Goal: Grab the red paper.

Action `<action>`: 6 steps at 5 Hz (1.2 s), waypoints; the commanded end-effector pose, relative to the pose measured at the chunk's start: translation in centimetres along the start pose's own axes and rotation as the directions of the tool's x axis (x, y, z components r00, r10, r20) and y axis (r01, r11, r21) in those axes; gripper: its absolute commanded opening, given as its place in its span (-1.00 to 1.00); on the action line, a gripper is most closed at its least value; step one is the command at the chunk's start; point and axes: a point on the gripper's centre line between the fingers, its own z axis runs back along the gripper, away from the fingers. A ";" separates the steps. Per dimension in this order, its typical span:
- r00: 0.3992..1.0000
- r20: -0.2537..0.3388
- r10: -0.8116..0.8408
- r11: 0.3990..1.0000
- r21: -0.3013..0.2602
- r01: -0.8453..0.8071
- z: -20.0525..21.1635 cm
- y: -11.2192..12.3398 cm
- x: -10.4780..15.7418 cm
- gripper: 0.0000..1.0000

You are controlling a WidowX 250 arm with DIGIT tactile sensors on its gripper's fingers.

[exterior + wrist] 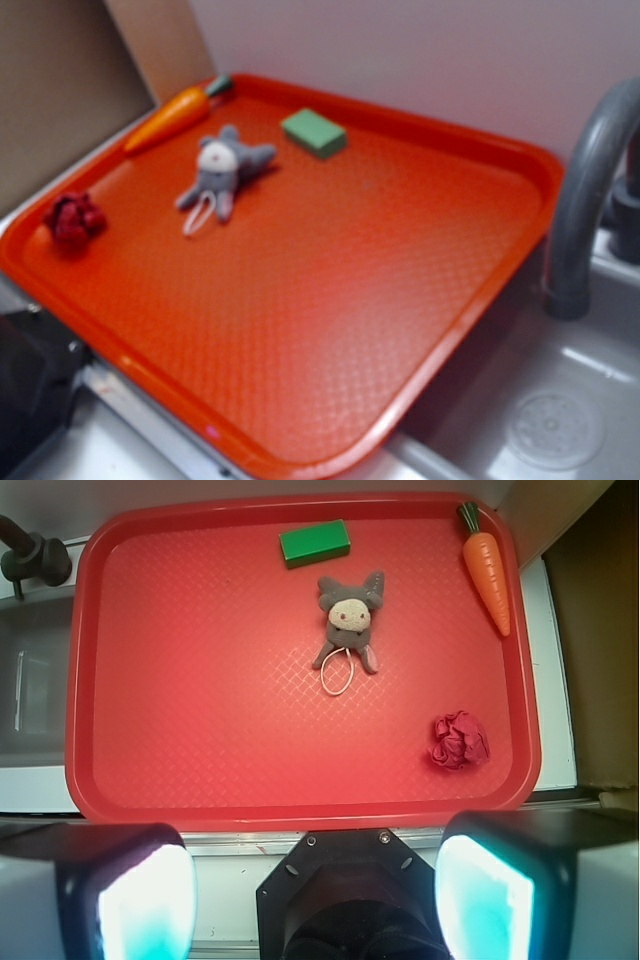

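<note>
The red paper point(72, 220) is a small dark red crumpled ball lying near the left corner of the large orange-red tray point(330, 300). From the wrist view the red paper point(459, 740) sits in the tray's lower right part, close to the rim. My gripper point(315, 900) hangs high above the near edge of the tray point(200, 710), open, with nothing between its two fingers point(145, 900). The gripper does not show in the exterior view.
A grey plush toy point(348, 620) lies mid-tray, a green block point(314, 543) beyond it and an orange carrot point(487, 570) by the far right rim. A grey faucet point(585, 180) and a sink basin point(540, 420) flank the tray.
</note>
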 end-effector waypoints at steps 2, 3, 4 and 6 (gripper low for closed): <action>0.998 -0.021 0.054 0.998 -0.023 -0.055 -2.6 1.9 2.0 1.00; 0.989 -0.045 0.144 0.990 -0.005 -0.144 -6.6 4.0 3.5 1.00; 0.959 -0.047 0.279 0.959 0.073 -0.275 -9.3 5.4 3.7 1.00; 0.917 -0.143 0.373 0.919 0.191 -0.344 -14.2 9.8 3.3 1.00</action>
